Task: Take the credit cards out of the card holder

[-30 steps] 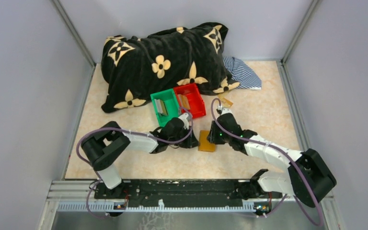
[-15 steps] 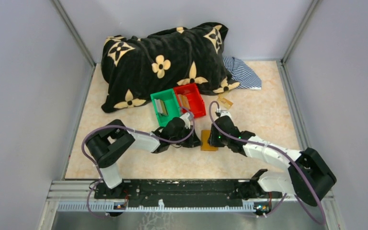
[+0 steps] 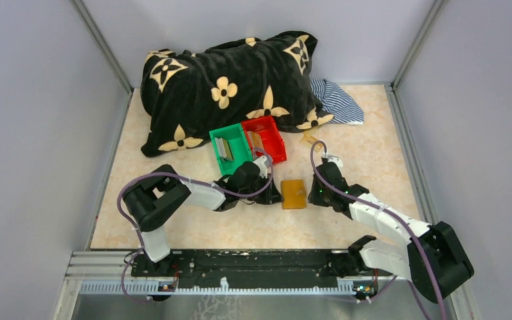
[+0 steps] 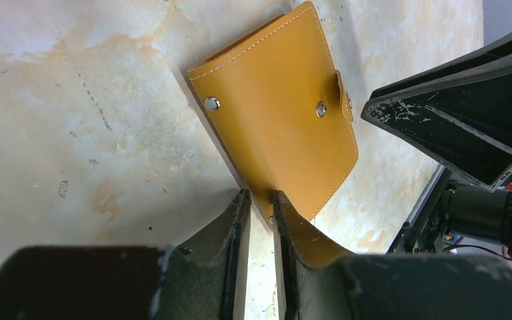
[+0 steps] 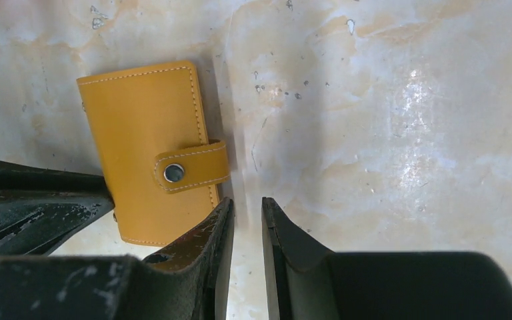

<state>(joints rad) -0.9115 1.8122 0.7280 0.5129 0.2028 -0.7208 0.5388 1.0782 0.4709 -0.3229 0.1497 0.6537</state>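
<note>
Closed card holder (image 3: 293, 194) (strap snapped) lies flat on table (image 3: 373, 133), toward near edge. left gripper (image 4: 260, 203) is at its edge, slightly parted. right gripper (image 5: 247, 213) just beside it, slightly parted, holding nothing.

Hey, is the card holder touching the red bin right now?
Apart. The top external view shows the card holder lying nearer the arms than the red bin, with a strip of bare table plainly between them.
</note>
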